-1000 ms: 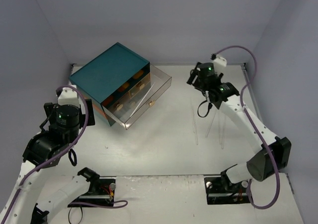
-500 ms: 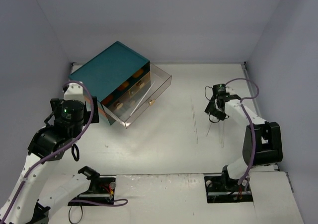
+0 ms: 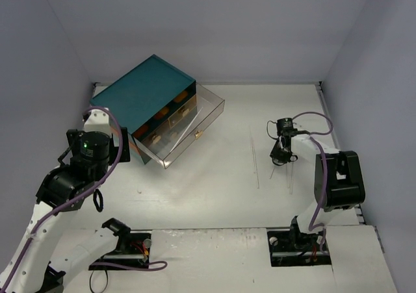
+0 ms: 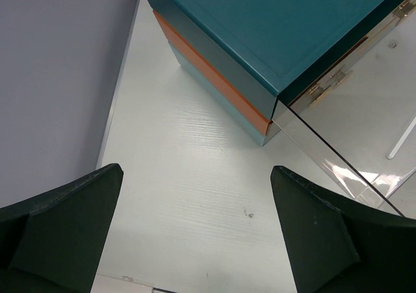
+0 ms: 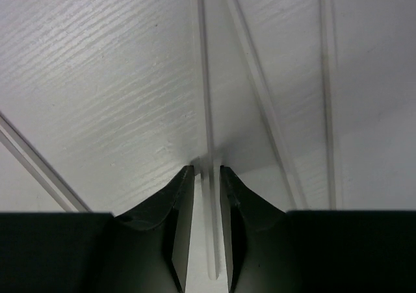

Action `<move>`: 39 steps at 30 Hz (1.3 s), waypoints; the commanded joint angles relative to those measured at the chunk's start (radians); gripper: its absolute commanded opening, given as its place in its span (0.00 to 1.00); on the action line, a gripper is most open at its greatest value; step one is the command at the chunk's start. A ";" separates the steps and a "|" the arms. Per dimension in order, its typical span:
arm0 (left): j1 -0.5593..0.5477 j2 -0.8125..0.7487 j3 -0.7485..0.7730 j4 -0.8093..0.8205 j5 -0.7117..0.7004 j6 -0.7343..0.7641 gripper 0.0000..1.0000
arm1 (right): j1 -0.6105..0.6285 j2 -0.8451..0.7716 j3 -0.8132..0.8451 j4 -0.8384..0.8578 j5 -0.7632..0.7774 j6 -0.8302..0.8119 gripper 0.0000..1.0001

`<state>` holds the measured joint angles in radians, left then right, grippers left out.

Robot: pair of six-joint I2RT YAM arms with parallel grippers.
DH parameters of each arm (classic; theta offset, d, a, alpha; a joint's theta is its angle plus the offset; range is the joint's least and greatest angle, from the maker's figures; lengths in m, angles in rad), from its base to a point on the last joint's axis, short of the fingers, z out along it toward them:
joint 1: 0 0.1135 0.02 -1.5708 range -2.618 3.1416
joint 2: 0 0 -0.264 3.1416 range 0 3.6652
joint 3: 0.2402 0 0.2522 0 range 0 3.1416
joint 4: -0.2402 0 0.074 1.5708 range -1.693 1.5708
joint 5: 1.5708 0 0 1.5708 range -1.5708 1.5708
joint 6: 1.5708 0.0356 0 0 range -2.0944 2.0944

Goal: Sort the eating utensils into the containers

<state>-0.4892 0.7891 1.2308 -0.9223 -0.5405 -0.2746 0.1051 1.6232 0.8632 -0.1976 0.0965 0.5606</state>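
Several clear, thin eating utensils (image 3: 254, 160) lie side by side on the white table right of centre. My right gripper (image 3: 279, 155) is down on the table among them. In the right wrist view its jaws (image 5: 207, 169) straddle one clear utensil (image 5: 208, 111), narrowed, with a slim gap still showing beside the stick. The containers belong to a teal chest (image 3: 144, 91) at the back left. One clear drawer (image 3: 195, 121) with a gold knob (image 3: 198, 136) is pulled out. My left gripper (image 4: 195, 176) hangs open and empty over bare table beside the chest's corner (image 4: 270, 121).
Two more clear utensils (image 5: 260, 98) (image 5: 328, 78) lie just right of the straddled one, another (image 5: 32, 156) to its left. A pale stick (image 4: 403, 140) shows through the open drawer's wall (image 4: 338, 150). Grey walls close in the table on the left, back and right.
My right arm has dropped from the back right down onto the clear utensils, and its jaws have narrowed around one. The left arm shifted slightly toward the chest, then held still.
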 commanded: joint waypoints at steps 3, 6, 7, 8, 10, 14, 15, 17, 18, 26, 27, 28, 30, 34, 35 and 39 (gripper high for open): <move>0.006 0.021 0.041 0.053 0.000 0.003 0.97 | 0.001 0.049 -0.012 0.022 0.036 -0.017 0.01; 0.006 0.021 0.042 0.053 -0.002 0.003 0.97 | 0.010 0.042 0.019 0.023 0.039 -0.038 0.00; 0.006 0.021 0.043 0.052 -0.003 0.003 0.97 | 0.017 0.029 0.037 0.022 0.033 -0.048 0.00; 0.006 0.022 0.044 0.051 -0.004 0.003 0.97 | 0.025 0.004 0.057 0.021 0.023 -0.058 0.00; 0.006 0.022 0.047 0.053 -0.003 0.002 0.97 | 0.050 -0.046 0.110 0.018 0.003 -0.078 0.00; 0.006 0.027 0.058 0.053 -0.006 0.000 0.97 | 0.130 -0.142 0.246 -0.008 -0.018 -0.074 0.00; 0.006 0.029 0.060 0.053 -0.007 0.000 0.97 | 0.160 -0.166 0.293 -0.011 -0.023 -0.062 0.00; 0.006 0.034 0.066 0.053 -0.007 0.000 0.98 | 0.202 -0.191 0.369 -0.015 -0.041 -0.027 0.00; 0.006 0.034 0.067 0.053 -0.007 -0.001 0.98 | 0.226 -0.199 0.410 -0.013 -0.052 -0.007 0.00; 0.006 0.039 0.074 0.053 0.001 -0.013 0.97 | 0.464 -0.108 0.735 0.049 -0.073 0.178 0.00; 0.006 0.039 0.075 0.053 0.003 -0.014 0.97 | 0.493 -0.095 0.754 0.073 -0.054 0.207 0.00; 0.006 0.039 0.076 0.053 0.005 -0.014 0.97 | 0.541 -0.077 0.762 0.088 -0.012 0.250 0.00; 0.006 0.036 0.073 0.053 0.007 -0.017 0.97 | 0.600 -0.046 0.778 0.129 0.039 0.291 0.00; 0.006 0.019 0.070 0.049 0.008 -0.014 0.98 | 0.714 0.073 0.867 0.165 0.102 0.323 0.01; 0.006 0.015 0.069 0.049 0.008 -0.014 0.98 | 0.726 0.092 0.878 0.165 0.115 0.323 0.02; 0.006 -0.011 0.061 0.046 0.010 -0.014 0.97 | 0.759 0.148 0.902 0.164 0.147 0.309 0.19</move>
<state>-0.4892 0.7985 1.2606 -0.9165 -0.5288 -0.2764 0.8450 1.7514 1.7067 -0.0960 0.1491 0.8434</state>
